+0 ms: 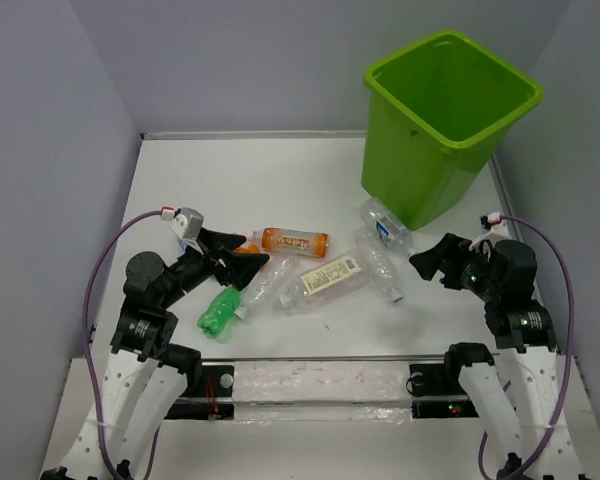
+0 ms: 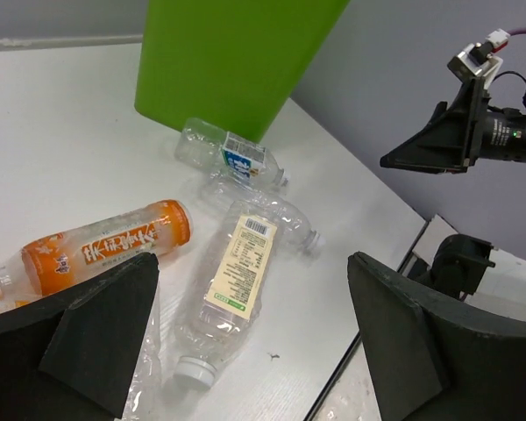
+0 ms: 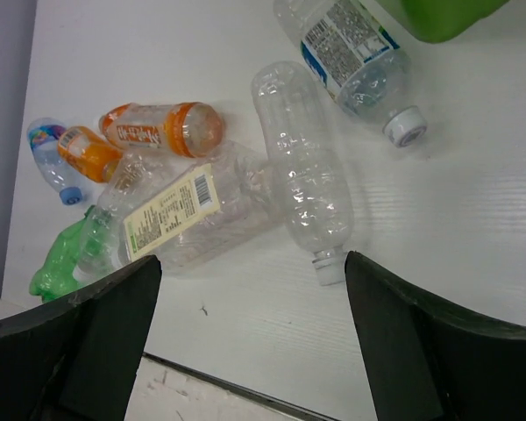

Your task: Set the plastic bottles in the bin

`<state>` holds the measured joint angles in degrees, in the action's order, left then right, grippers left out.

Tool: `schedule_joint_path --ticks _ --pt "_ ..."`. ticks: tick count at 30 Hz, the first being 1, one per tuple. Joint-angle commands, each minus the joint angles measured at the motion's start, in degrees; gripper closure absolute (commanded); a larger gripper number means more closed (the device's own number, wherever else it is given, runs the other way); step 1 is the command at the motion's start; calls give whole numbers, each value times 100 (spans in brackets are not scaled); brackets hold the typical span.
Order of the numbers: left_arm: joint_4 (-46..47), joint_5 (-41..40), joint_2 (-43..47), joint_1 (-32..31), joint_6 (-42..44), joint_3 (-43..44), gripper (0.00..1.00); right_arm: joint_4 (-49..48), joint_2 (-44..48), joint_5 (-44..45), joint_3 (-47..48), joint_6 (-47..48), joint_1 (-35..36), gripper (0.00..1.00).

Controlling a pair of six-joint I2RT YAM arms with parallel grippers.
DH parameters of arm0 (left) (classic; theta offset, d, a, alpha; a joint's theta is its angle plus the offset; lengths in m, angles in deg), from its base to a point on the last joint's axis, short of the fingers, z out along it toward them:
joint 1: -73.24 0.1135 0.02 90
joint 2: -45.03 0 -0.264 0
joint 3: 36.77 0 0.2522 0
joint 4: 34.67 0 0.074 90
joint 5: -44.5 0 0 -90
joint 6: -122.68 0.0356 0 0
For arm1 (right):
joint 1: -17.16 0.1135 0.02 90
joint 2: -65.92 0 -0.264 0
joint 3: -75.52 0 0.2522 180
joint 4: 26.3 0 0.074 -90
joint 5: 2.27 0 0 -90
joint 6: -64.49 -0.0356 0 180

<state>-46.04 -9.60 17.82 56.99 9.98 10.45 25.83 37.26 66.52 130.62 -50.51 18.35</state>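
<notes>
The lime-green bin [image 1: 450,110] stands at the far right and I can see into it. Several plastic bottles lie on the white table between my arms: an orange one [image 1: 295,241], a green one [image 1: 220,311], a clear one with a cream label [image 1: 325,280], a bare clear one [image 1: 380,265] and a blue-labelled one [image 1: 385,222] by the bin's foot. My left gripper [image 1: 242,262] is open and empty just left of the pile, the cream-label bottle [image 2: 237,281] ahead between its fingers. My right gripper [image 1: 430,262] is open and empty, right of the bare clear bottle [image 3: 302,171].
A small blue-capped bottle [image 3: 48,158] and a small orange one [image 3: 88,153] lie at the pile's left end. A crushed clear bottle [image 1: 265,280] lies by the green one. Grey walls close the table on three sides. A metal rail [image 1: 330,380] runs along the near edge.
</notes>
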Motion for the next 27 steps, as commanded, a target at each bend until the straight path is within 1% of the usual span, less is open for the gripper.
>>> schedule_joint_path --ticks 1,3,6,11,12,14,15,16,18,19,21,22,24,27 --pt "112 312 -136 -36 55 65 1 -541 -314 -147 -188 -93 -14 9" --pt "121 330 -206 -45 11 30 1 -602 -438 124 -223 -137 -14 7" --pt "121 400 -286 -45 2 4 1 -813 -710 240 -328 -120 -14 6" --pt "174 453 -268 -36 -24 -40 1 -1050 -1220 494 -337 -111 503 5" --pt "182 453 -268 -36 -33 -49 1 -1077 -1325 826 -320 -207 914 5" --pt "200 453 -268 -36 -42 -58 1 -1182 -1387 1284 -311 -469 1399 5" --pt "200 453 -268 -36 -42 -67 1 -1209 -1413 1704 -311 -567 1802 5" --pt "200 453 -259 -36 -42 -76 1 -1279 -1440 1856 -320 -742 1962 4" --pt "200 435 -259 -36 -50 -76 1 -1358 -1545 2085 -355 -805 2183 4" --pt "200 435 -259 -36 -50 -76 1 -1385 -1772 2382 -346 -797 2271 4" --pt "209 435 -268 -45 -50 -84 1 -1385 -2098 2551 -233 -604 2490 4" --pt "200 435 -268 -36 -50 -84 1 -1367 -2430 2787 -93 -534 2552 4" --pt "200 435 -277 -36 -50 -84 1 -1367 -2757 3122 57 -261 2605 5" --pt "209 435 -251 -36 -50 -93 1 -1306 -3302 3509 321 38 2605 9"
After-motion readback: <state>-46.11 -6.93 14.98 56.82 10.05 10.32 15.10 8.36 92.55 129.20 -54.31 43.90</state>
